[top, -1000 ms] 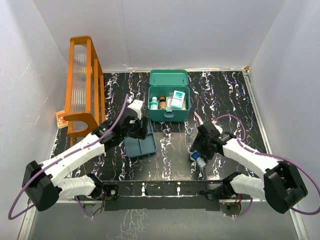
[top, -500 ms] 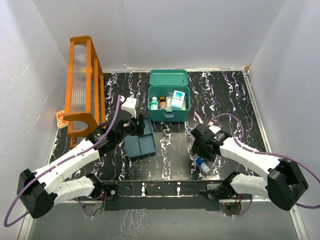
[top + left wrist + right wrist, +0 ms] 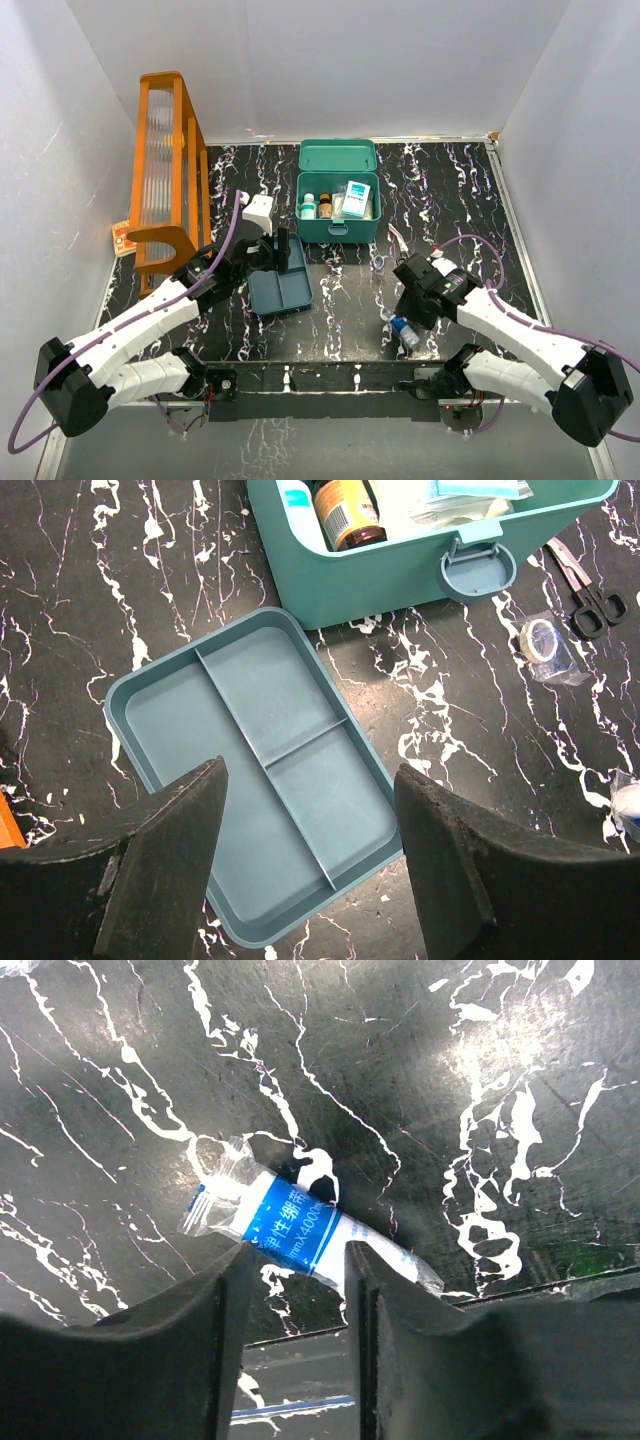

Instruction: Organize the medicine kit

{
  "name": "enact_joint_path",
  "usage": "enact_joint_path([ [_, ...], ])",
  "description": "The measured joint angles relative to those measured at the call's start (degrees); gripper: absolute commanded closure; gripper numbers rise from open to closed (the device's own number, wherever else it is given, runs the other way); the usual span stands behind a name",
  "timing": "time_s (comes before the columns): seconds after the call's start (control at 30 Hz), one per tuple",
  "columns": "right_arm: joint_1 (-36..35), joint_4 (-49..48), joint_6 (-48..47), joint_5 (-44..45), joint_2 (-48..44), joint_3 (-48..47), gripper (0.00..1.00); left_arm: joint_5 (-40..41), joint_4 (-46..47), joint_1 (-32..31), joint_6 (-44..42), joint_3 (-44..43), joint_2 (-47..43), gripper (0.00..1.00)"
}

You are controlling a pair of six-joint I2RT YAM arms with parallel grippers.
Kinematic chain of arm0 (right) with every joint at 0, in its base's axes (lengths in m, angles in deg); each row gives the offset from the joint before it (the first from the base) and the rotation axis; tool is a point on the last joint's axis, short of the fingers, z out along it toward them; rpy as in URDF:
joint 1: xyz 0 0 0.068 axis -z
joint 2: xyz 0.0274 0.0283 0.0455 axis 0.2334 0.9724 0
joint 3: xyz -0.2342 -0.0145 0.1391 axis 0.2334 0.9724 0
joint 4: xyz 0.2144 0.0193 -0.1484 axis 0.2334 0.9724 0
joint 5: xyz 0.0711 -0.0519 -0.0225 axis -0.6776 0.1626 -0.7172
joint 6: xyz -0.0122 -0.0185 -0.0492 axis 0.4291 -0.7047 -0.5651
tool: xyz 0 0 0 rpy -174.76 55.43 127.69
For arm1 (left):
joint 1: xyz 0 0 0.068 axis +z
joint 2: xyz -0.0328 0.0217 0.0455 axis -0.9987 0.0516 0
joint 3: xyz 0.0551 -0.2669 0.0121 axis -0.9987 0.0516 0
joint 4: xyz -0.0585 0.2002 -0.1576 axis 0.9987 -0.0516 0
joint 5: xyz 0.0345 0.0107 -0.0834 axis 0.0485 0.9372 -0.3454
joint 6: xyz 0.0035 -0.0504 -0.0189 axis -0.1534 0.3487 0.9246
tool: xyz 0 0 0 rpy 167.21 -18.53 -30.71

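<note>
The medicine kit (image 3: 338,226) is a teal box standing open at the back middle, lid up, with bottles and a white-teal carton inside. Its front latch shows in the left wrist view (image 3: 475,568). My left gripper (image 3: 288,254) is open and empty, hovering over the flat blue-teal divided tray (image 3: 250,780), which lies in front of the kit's left corner (image 3: 280,285). My right gripper (image 3: 406,310) is open, its fingertips (image 3: 225,1280) above and just behind a blue-and-white bandage packet (image 3: 300,1228) lying on the table near the front edge (image 3: 404,331). My right gripper (image 3: 295,1270) holds nothing.
A tall orange rack (image 3: 165,170) stands at the back left with an orange card (image 3: 122,238) beside it. Scissors (image 3: 588,598) and a bagged tape roll (image 3: 546,640) lie right of the kit's front. White walls close in the black marbled table (image 3: 450,190).
My right gripper has shifted slightly right, and the bandage packet now shows just in front of it. My left arm moved a little up and left a second ago, then stayed still.
</note>
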Motion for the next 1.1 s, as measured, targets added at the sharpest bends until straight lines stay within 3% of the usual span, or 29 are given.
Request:
enact_joint_path([
  [0.13, -0.1, 0.4, 0.6, -0.1, 0.0, 0.0, 0.66, 0.0, 0.0, 0.0, 0.1, 0.0, 0.0, 0.33],
  [0.27, -0.2, 1.6, 0.6, -0.2, 1.3, 0.0, 0.6, 0.1, 0.1, 0.0, 0.2, 0.3, 0.0, 0.33],
  [0.77, -1.9, -2.0, 0.2, -3.5, 8.1, 0.4, 0.59, 1.3, 0.0, 0.0, 0.2, 1.9, 0.0, 0.32],
  [1.1, -2.1, -8.8, -0.5, -7.7, 10.4, 0.7, 0.81, 1.7, 0.0, 0.0, 0.1, 1.9, -0.5, 0.32],
])
